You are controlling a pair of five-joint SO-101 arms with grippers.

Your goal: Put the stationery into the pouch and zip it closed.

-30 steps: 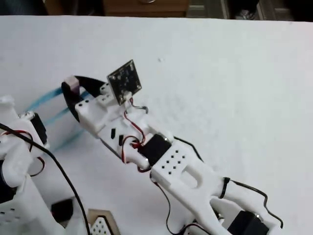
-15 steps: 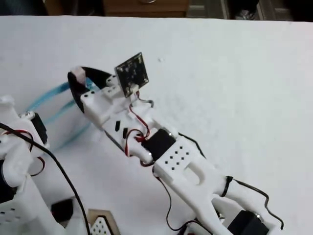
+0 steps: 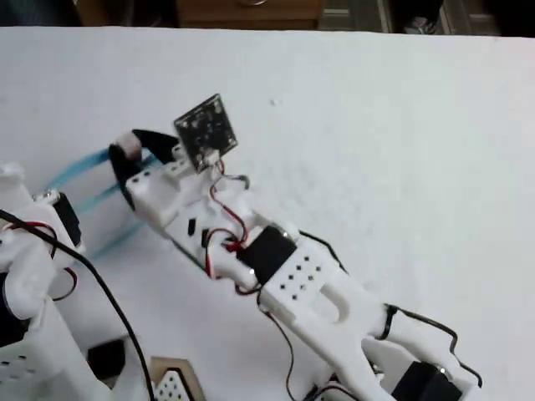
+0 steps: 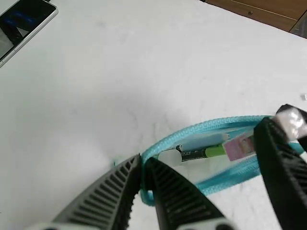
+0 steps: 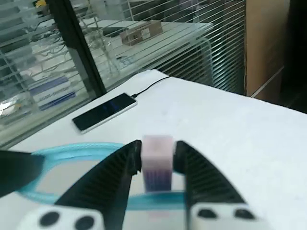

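White surface point(image 3: 401, 134) carrying a phone point(image 5: 104, 113); blinds point(image 5: 158, 19) beyond. Left hand point(image 4: 142, 162) pinches the pouch point(image 4: 206, 127) rim; right hand point(image 5: 157, 146) grips a pink eraser point(image 5: 157, 165).

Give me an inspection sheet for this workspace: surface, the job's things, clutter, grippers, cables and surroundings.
Surface: white table.
Job's things: pouch open, with a blue zip edge; green pen lying inside it; pink eraser held at the pouch's mouth.
Clutter: phone lying flat on the table beyond the pouch.
Grippers: left gripper, jaws shut on the pouch's edge; right gripper, jaws shut on the pink eraser.
Cables: red and black wires along the right arm; black cable by the left arm; dark lead running from the phone.
Surroundings: window blinds; wooden cabinet past the table's far edge.
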